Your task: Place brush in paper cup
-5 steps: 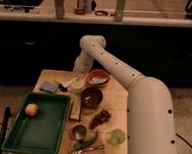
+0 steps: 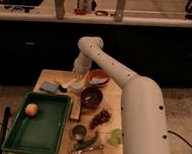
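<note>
The gripper (image 2: pixel 78 76) hangs at the end of the white arm over the back of the wooden table (image 2: pixel 115 100), left of the orange bowl. Right under it stands the pale paper cup (image 2: pixel 77 85). The brush (image 2: pixel 67 86) shows as a pale handle with a dark end, slanting out to the left at the cup's rim. I cannot tell whether the gripper holds the brush or whether the brush rests in the cup. The arm hides part of the cup.
An orange bowl (image 2: pixel 98 78) and a dark bowl (image 2: pixel 92 97) sit right of the cup. A blue sponge (image 2: pixel 49 86) lies to its left. A green tray (image 2: pixel 40 130) holds an orange fruit (image 2: pixel 32 109). Grapes (image 2: pixel 101 118), a metal cup (image 2: pixel 78 132), a green cup (image 2: pixel 116 137) and a fork (image 2: pixel 86 150) are in front.
</note>
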{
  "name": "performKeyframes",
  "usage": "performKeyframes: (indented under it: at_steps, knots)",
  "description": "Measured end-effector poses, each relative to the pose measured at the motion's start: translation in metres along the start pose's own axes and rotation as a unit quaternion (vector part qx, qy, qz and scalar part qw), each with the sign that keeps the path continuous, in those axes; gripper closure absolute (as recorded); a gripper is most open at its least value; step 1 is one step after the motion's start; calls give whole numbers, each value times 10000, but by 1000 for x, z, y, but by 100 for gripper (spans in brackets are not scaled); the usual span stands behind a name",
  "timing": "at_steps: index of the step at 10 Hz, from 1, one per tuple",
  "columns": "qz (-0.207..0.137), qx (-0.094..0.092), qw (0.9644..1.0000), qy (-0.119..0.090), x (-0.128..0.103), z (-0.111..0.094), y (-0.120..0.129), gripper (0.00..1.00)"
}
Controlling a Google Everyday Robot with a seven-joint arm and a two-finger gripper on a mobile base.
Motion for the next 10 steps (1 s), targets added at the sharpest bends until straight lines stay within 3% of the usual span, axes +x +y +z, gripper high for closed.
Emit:
performKeyframes:
  at_steps: [2, 8, 10]
  knots:
    - [74, -13, 10000, -29, 5, 2, 1, 89]
    - [130, -39, 9999, -91, 10, 3, 2, 26]
    - [132, -47, 9998, -112, 11, 3, 3, 20]
